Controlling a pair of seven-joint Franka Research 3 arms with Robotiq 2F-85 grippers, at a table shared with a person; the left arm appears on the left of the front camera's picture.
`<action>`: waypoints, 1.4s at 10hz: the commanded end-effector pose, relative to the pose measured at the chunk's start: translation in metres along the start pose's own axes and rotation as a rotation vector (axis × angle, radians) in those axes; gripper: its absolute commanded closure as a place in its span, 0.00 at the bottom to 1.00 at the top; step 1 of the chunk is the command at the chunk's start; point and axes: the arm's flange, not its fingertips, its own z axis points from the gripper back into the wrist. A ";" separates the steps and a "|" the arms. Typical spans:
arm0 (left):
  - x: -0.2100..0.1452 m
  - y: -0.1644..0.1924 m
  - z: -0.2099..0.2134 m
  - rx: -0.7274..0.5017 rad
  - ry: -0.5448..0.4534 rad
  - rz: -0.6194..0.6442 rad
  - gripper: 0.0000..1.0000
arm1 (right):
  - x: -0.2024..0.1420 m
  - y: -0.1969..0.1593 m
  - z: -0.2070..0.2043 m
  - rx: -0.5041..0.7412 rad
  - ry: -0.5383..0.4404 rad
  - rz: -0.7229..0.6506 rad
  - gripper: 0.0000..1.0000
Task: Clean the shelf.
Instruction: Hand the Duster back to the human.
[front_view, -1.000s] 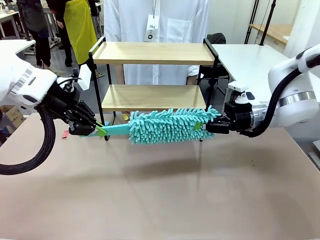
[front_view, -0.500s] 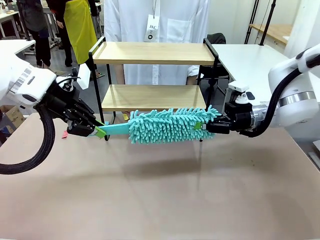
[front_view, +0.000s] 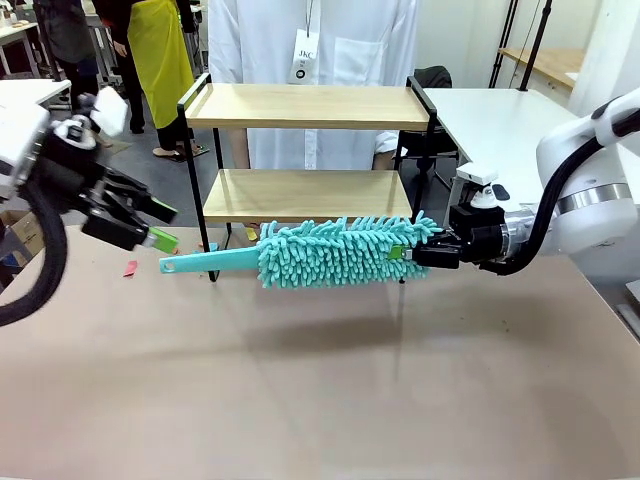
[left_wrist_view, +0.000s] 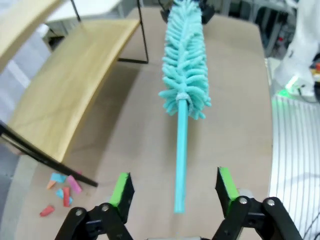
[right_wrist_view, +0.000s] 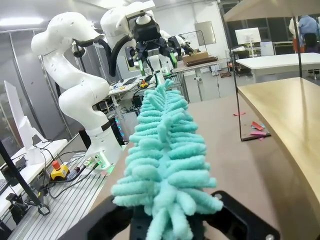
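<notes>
The shelf (front_view: 305, 105), two light wood boards in a black frame, stands at the table's far side. In front of its lower board a teal fluffy duster (front_view: 335, 255) hangs level above the table. My right gripper (front_view: 412, 252) is shut on its fluffy end, and the right wrist view shows the duster (right_wrist_view: 160, 150) running away from that gripper (right_wrist_view: 167, 222). My left gripper (front_view: 160, 228) stands open to the left of the handle's free end (front_view: 168, 266), a little above it and not touching. In the left wrist view the handle (left_wrist_view: 180, 165) points at the gap between the green pads (left_wrist_view: 122, 190).
A person in a white coat (front_view: 310, 40) stands right behind the shelf. Small coloured scraps (front_view: 130, 268) lie on the brown table near the shelf's left leg. A white table (front_view: 500, 120) stands to the right of the shelf.
My left gripper has opened, let go of the duster's handle and drawn back to the left and up. The right gripper still holds the duster in the same place.
</notes>
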 end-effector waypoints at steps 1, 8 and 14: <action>-0.026 0.005 0.034 -0.002 -0.108 -0.001 0.00 | 0.002 0.000 -0.001 -0.005 0.002 0.001 1.00; -0.058 0.018 0.088 0.024 -0.193 0.032 0.00 | -0.001 0.000 0.000 0.000 0.000 -0.001 0.83; -0.058 0.018 0.088 0.024 -0.193 0.032 0.00 | 0.141 0.058 0.054 -0.169 -0.122 0.135 0.83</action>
